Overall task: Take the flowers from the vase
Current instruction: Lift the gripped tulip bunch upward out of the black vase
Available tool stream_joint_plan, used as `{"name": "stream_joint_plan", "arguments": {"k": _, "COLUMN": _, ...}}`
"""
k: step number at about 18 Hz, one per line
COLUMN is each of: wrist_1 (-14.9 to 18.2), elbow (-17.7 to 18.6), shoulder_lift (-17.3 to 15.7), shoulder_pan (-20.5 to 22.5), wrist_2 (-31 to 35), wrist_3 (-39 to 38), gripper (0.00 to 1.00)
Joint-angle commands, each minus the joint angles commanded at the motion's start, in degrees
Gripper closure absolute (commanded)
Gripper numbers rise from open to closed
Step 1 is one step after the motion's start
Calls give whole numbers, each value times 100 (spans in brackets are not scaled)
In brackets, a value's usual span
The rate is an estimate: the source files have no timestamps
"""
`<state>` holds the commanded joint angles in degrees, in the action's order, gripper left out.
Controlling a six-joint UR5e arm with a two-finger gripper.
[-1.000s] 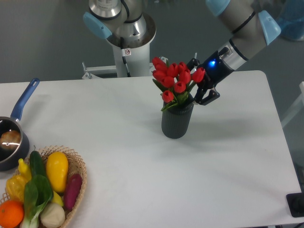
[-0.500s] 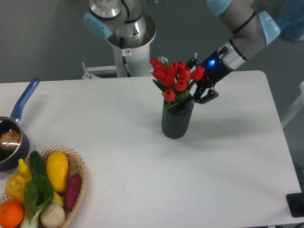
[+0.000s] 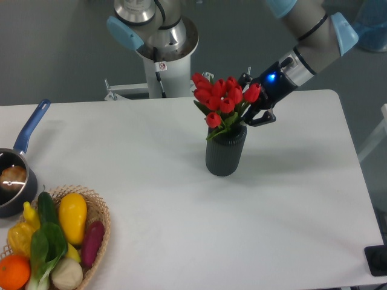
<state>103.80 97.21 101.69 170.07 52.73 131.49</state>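
Note:
The flowers (image 3: 221,99), a bunch of red tulips with green leaves, stand in the dark grey ribbed vase (image 3: 224,154) at the middle of the white table. Their stems go down into the vase mouth and are hidden there. My gripper (image 3: 248,114) reaches in from the upper right, just above the vase's right rim. It is closing on the flowers at the leafy part below the blooms. A blue light glows on its wrist.
A blue-handled saucepan (image 3: 16,174) sits at the left edge. A wicker basket (image 3: 100,212) of vegetables and fruit stands at the front left. The arm's white base column (image 3: 163,57) rises behind the table.
My gripper has closed a little, but the flowers have not come up. The vase has stayed in place.

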Motion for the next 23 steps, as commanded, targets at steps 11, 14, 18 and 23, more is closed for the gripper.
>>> {"name": "stream_joint_plan", "arguments": {"k": 11, "wrist_1": 237, "elbow": -26, "shoulder_lift": 0, "shoulder_pan": 79, "wrist_2": -220, "wrist_3": -62, "gripper": 67}}
{"name": "stream_joint_plan", "arguments": {"k": 14, "wrist_1": 246, "elbow": -35, "shoulder_lift": -9, "shoulder_pan": 114, "wrist_2": -220, "wrist_3": -53, "gripper": 67}}
{"name": "stream_joint_plan", "arguments": {"k": 18, "wrist_1": 430, "elbow": -132, "shoulder_lift": -17, "shoulder_pan": 158, "wrist_2": -229, "wrist_3": -53, "gripper": 67}}
{"name": "stream_joint_plan", "arguments": {"k": 23, "wrist_1": 562, "elbow": -193, "shoulder_lift": -44, "shoulder_pan": 176, "wrist_2": -377, "wrist_3": -53, "gripper": 67}}
